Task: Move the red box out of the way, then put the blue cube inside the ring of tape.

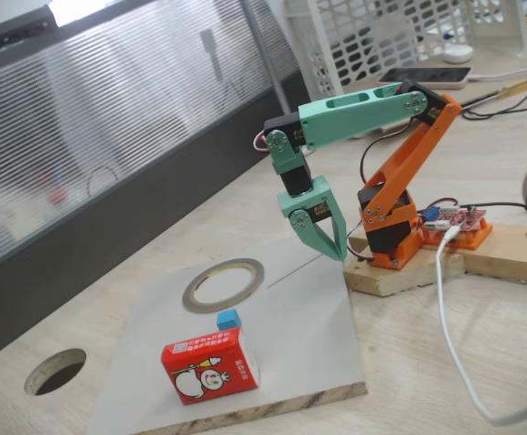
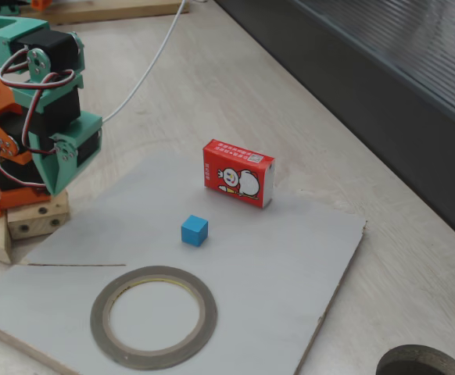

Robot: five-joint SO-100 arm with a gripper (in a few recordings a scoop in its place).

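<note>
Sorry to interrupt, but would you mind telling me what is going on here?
Nothing is being handled yet. The arm's hand hangs empty above the grey board, apart from everything. The red box stands near the board's edge, the blue cube sits between it and the ring of tape, whose middle is empty.

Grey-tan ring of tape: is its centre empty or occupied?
Empty. The grey-tan ring of tape encloses bare board; the tiny blue cube sits outside.

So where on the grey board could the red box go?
Bare board lies past the ring of tape toward the right edge of the grey board, and between ring and tool. It is crowded where the blue cube sits near the red box.
</note>
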